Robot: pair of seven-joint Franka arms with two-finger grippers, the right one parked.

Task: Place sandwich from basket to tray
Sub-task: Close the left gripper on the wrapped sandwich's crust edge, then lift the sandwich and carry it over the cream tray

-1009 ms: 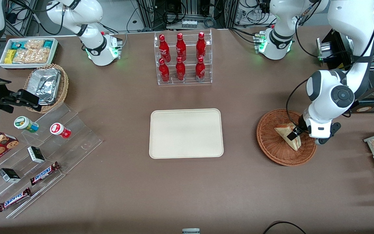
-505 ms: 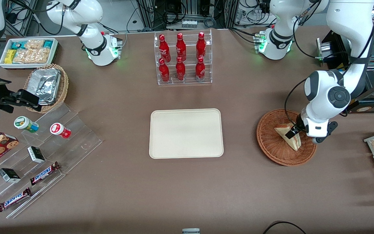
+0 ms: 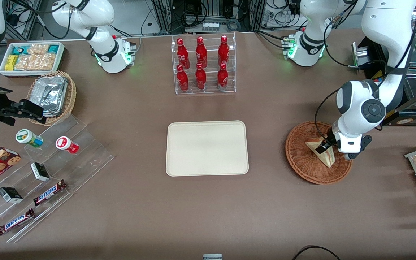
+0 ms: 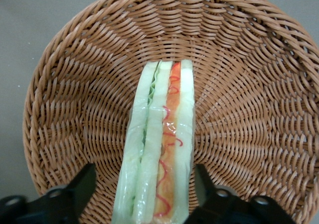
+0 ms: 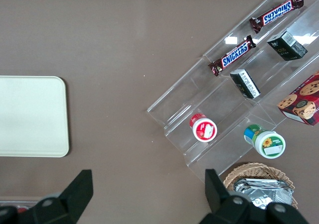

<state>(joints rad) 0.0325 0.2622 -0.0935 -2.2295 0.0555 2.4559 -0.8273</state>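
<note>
Here my fingers [image 4: 82, 186] stand apart, one on each flat face of the sandwich [image 4: 158, 149], with a little gap showing on either side, so I am straddling it and not yet clamped. My gripper [image 3: 325, 147] sits low inside the wicker basket [image 3: 302, 162], over the end of the wedge that lies nearer the working arm's base. The sandwich is wrapped in clear film and stands on edge in the basket's middle, its cut side up toward my wrist, showing pale bread, a green layer and an orange-red layer with a thin red squiggle. I judge the step in hand to be the grasp itself: the approach looks finished and the closing is what remains. Next I need to bring the fingers together gently on the two bread faces, since soft bread under slippery film could squash or slide, then lift straight up to get over the basket's raised woven wall. After that comes a sideways carry over bare table [image 3: 265, 151] toward the parked arm's end, to the cream tray [image 3: 179, 169], which lies well apart from the basket with nothing on it. A rack of red bottles [image 3: 201, 65] stands farther from the front camera than the tray, off that path.
</note>
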